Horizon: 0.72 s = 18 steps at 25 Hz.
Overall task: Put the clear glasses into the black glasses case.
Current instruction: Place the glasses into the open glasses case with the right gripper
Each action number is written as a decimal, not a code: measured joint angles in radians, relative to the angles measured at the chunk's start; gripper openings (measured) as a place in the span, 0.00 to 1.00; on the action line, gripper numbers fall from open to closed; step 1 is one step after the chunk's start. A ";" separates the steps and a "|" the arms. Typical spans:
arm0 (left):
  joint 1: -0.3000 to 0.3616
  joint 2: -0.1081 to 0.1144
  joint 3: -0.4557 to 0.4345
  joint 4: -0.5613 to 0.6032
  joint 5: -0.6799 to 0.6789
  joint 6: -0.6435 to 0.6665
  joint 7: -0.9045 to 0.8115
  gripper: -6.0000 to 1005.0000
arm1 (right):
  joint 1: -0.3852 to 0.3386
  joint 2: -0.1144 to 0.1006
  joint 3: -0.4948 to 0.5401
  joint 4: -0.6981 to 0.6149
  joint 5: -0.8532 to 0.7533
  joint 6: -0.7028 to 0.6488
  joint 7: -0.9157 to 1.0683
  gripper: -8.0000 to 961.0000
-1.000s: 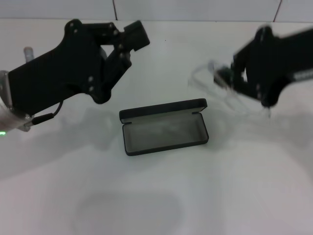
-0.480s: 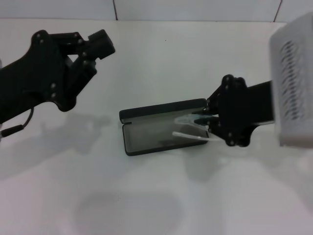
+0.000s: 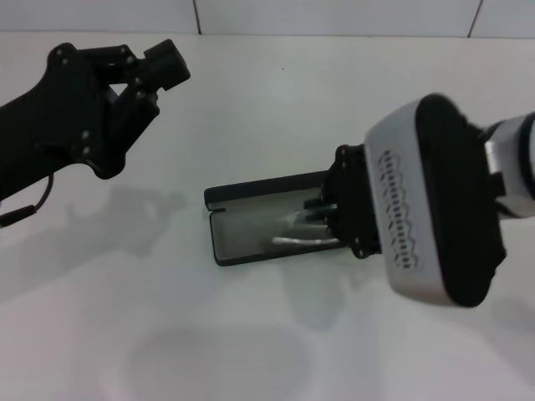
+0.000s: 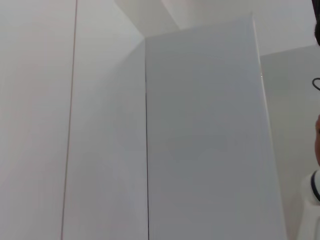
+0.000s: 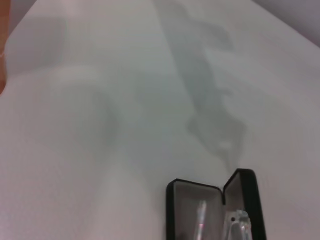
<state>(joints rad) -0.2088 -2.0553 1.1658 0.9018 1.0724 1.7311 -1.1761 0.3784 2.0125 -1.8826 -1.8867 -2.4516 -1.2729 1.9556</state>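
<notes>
Fingers of the right gripper (image 3: 322, 219) are pinched on the clear glasses (image 3: 303, 234), at the right-hand end of the open black glasses case (image 3: 251, 230); the jaws themselves are mostly hidden behind the wrist housing in the head view, so the hold is judged from the clear arms jutting out leftward from them; those arms reach over the grey lining, pointing along the case's long axis toward its left end. In the right wrist view the clear glasses (image 5: 235, 222) are still held at the black glasses case (image 5: 172, 192), one thin arm over the lining, the lid standing up alongside; whether the frame rests fully on the lining cannot be told. Glasses and tray look aligned lengthwise, so the release probably turns on the front end clearing the right rim. Left gripper (image 3: 146, 79) hangs closed, raised well apart to the far left; the right arm is plainly the nearer one.
</notes>
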 joint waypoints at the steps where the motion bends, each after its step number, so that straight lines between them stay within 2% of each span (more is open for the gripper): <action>1: 0.000 0.000 0.000 0.000 0.000 -0.001 0.001 0.05 | 0.000 0.000 -0.015 0.004 -0.013 0.007 0.000 0.05; 13: -0.001 0.000 -0.015 -0.005 0.007 -0.009 0.005 0.05 | 0.001 0.006 -0.093 0.056 -0.074 0.095 0.006 0.05; 18: -0.002 -0.001 -0.015 -0.011 0.008 -0.011 0.006 0.05 | 0.001 0.008 -0.133 0.108 -0.122 0.172 0.011 0.05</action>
<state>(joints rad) -0.2111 -2.0559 1.1504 0.8906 1.0799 1.7198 -1.1704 0.3789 2.0202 -2.0154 -1.7783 -2.5731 -1.1009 1.9662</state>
